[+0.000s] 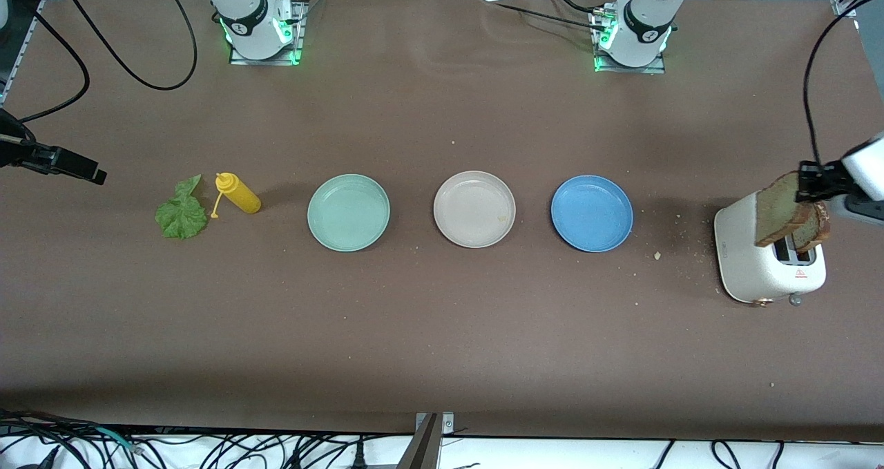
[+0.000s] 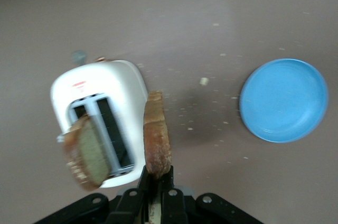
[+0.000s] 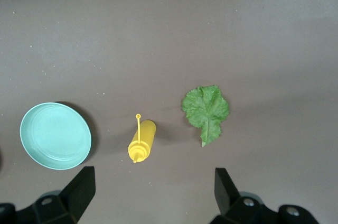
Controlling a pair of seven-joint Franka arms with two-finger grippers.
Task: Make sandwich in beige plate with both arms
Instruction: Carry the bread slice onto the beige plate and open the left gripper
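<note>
Left gripper [image 1: 809, 182]: over the toaster [image 1: 742, 251] at the left arm's end of the table, jaws clamped on the top edge of one bread slice [image 1: 777, 208], which hung lifted out of the slots.
Second bread slice [image 1: 816, 226]: stood tilted in a toaster slot, beside the lifted slice.
Right gripper [image 3: 153, 188]: held high over the right arm's end of the table, above the lettuce and bottle; fingers [image 3: 79, 189] wide apart, nothing between them; that arm waited.
Beige plate [image 1: 474, 208]: mid-table, between the mint green plate [image 1: 349, 212] and the blue plate [image 1: 592, 213], holding only a small crumb.
Lettuce leaf [image 1: 181, 211]: flat on the table near the right arm's end, just beside the yellow squeeze bottle [image 1: 237, 193], which stood upright.
Crumbs [image 1: 657, 255]: scattered between the blue plate and the toaster.
</note>
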